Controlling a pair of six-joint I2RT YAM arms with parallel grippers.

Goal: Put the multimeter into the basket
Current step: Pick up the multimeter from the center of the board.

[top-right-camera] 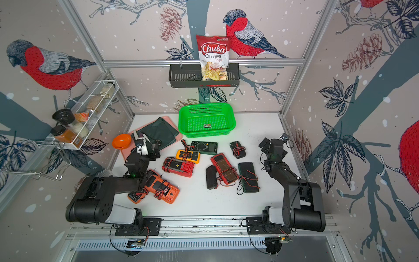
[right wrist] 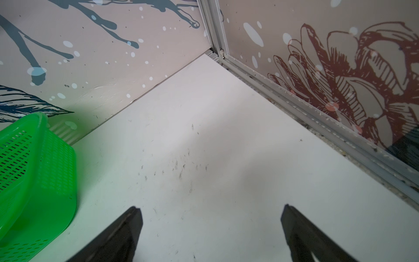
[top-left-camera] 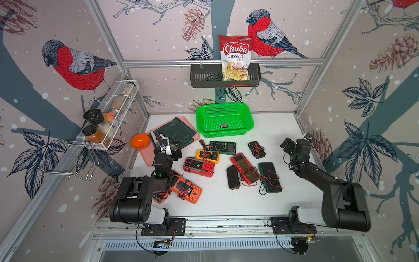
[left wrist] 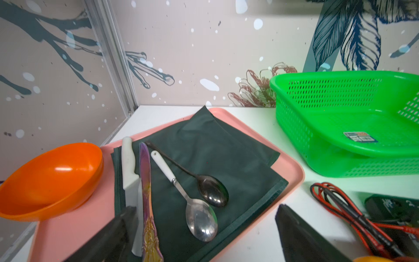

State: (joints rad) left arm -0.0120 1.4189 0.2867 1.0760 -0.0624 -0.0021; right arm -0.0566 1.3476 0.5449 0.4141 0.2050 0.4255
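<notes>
The green multimeter (top-left-camera: 222, 147) lies on the table (top-left-camera: 226, 204) just before the empty basket (top-left-camera: 223, 104), other meters (top-left-camera: 199, 167) nearby. Left gripper (left wrist: 206, 209) and right gripper (right wrist: 211, 207) have jaws apart, holding nothing. Best to span its narrow width, clear of the leads (left wrist: 335, 204).

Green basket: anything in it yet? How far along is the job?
Done: nothing. The bright green perforated plastic basket holds only a small sticker. In hand: nothing; the left hand and right hand are both open and empty. Left: everything; the red rectangular multimeter and all the other meters lie on the white table.
</notes>
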